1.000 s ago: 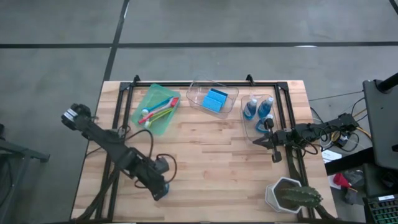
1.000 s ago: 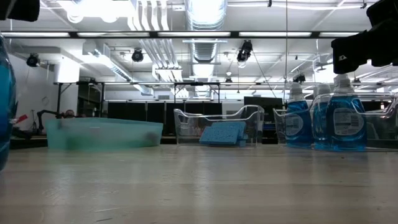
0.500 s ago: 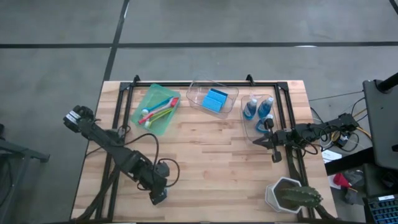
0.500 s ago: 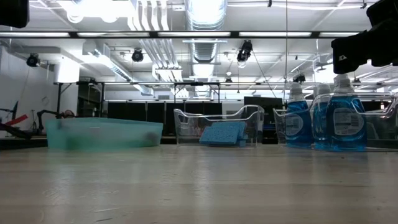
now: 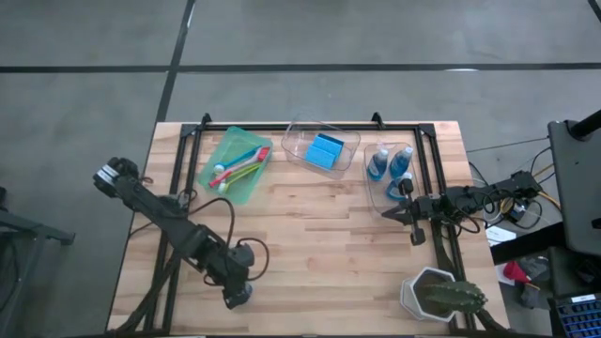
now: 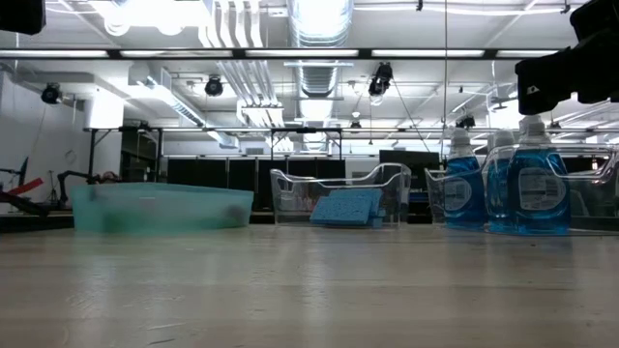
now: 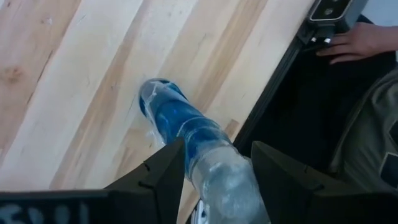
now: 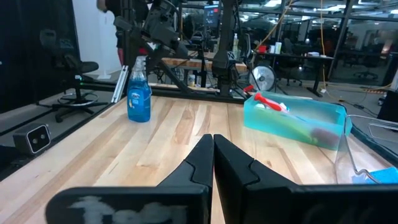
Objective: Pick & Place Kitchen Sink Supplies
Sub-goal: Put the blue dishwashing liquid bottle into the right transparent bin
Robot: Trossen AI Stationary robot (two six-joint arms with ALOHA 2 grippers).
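A small blue-liquid bottle [image 7: 180, 121] with a pale cap stands near the table's near-left corner, also seen upright in the right wrist view [image 8: 138, 93]. My left gripper [image 7: 217, 149] is over it [image 5: 235, 295], closed part-way around its upper part. Three more bottles [image 5: 390, 164] stand in a clear bin at the right. Light-blue sponges [image 5: 325, 150] lie in the middle clear bin. Brushes [image 5: 239, 169] lie in the green bin. My right gripper [image 5: 387, 213] waits shut beside the bottle bin, holding nothing. My left gripper pinches the bottle's clear shoulder [image 7: 214, 158], just below the cap, between its two fingers. The fingers slant steeply down from above. The bottle stands about upright with its base [image 7: 155, 99] on the wood.
The green bin [image 5: 218, 178] is at the far left and the clear sponge bin [image 5: 299, 141] at the far middle. A white-potted cactus [image 5: 441, 296] stands at the near right. A person's hand [image 7: 367, 40] rests beyond the table's edge. Bare wood lies in the middle.
The bottle that showed at the low view's left edge a second ago has gone out of that view. My left gripper has swung slightly toward the table's near edge as its wrist turned.
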